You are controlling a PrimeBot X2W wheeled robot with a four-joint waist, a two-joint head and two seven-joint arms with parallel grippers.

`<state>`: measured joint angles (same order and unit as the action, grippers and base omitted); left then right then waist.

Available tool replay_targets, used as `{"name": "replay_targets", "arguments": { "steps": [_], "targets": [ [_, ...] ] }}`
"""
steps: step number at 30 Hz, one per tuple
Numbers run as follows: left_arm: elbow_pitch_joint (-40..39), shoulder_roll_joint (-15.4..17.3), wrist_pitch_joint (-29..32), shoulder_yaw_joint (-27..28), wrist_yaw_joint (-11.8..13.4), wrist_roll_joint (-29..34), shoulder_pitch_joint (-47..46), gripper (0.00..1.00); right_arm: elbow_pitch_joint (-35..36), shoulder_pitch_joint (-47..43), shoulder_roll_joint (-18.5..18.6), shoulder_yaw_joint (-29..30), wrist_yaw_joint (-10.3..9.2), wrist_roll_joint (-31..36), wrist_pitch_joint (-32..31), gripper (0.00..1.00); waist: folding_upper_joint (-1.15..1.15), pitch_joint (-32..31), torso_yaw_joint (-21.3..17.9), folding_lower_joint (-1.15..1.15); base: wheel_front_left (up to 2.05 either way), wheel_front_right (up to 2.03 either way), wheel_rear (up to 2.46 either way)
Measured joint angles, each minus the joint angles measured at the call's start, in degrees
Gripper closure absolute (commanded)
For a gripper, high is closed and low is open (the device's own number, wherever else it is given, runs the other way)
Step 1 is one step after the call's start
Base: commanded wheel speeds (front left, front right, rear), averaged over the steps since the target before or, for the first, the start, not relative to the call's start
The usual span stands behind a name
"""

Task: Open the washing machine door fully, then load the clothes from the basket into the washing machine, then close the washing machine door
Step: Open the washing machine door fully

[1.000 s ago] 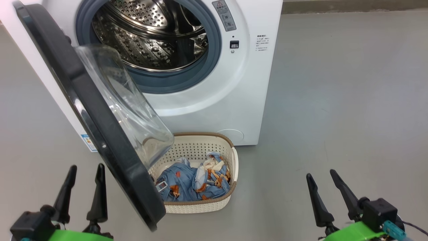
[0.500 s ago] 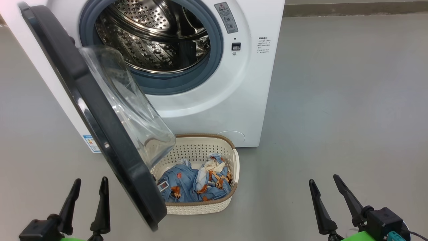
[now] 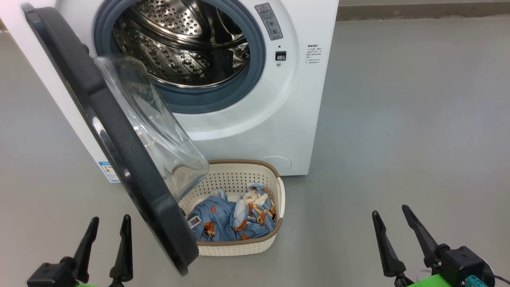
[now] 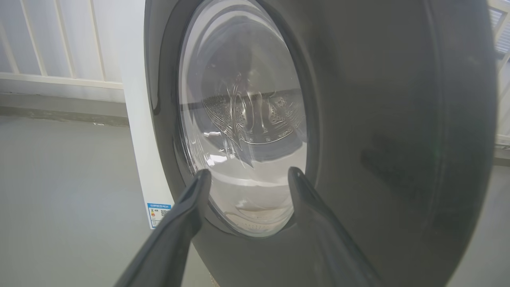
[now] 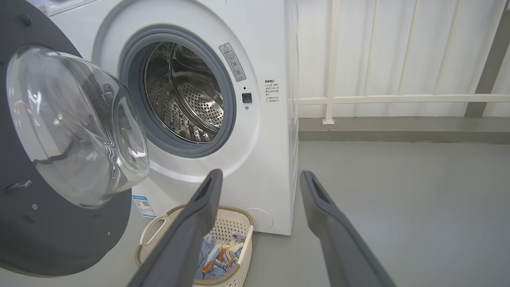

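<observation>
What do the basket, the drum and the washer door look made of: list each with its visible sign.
Basket: seemingly moulded plastic, matt cream, regular punched holes; brown rim imitates weave.
Drum: likely stainless steel, shiny, perforated, mirror-like reflections.
Washing machine door: glossy black rim, probably plastic; clear bulging centre, glass or hard plastic, cannot tell which.

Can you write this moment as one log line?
door: open, overhanging basket | clothes: in basket | drum: empty | left gripper: open, empty | right gripper: open, empty
</observation>
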<state>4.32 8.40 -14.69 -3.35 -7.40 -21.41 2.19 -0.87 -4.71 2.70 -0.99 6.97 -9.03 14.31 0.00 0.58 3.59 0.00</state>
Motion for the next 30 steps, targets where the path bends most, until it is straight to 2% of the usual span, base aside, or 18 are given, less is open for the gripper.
{"name": "replay_targets", "arguments": {
  "steps": [29,30],
  "targets": [
    [0.41,-0.10,0.00,0.38,0.00,0.51,0.19,0.00,-0.19,0.01,0.00,0.01,0.00,-0.02,0.00,0.00,0.00,-0.65,0.48,0.00,0.00,0.00,0.00],
    [0.41,-0.11,0.00,0.36,0.00,0.51,0.20,0.52,-0.23,0.01,0.00,0.00,0.00,-0.02,0.00,0.00,0.00,-0.69,0.49,0.00,0.00,0.00,0.00]
  ]
}}
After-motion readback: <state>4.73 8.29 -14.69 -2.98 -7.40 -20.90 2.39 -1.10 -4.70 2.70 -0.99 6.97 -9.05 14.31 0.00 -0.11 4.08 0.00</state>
